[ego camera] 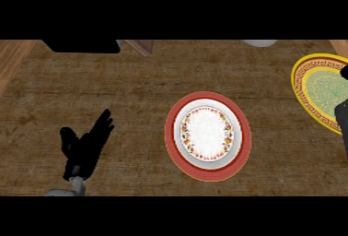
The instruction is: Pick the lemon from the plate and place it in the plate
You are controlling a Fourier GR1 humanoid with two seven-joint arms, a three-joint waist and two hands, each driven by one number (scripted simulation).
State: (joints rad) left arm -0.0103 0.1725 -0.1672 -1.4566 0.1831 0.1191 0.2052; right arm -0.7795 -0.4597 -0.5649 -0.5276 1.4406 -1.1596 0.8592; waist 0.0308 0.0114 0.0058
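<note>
In the head view, our left hand (85,147) rests open, fingers straight, well to the left of the red-rimmed plate (207,174). To the right of that plate, at the view's edge, lies the yellow plate (316,90). Our right hand (343,117) is over its right part, and we cannot tell whether it grips anything. We cannot tell where the lemon is.

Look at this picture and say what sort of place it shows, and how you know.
Probably a kitchen or dining area: a red-rimmed plate and a yellow-rimmed plate lie on a brown counter.
</note>
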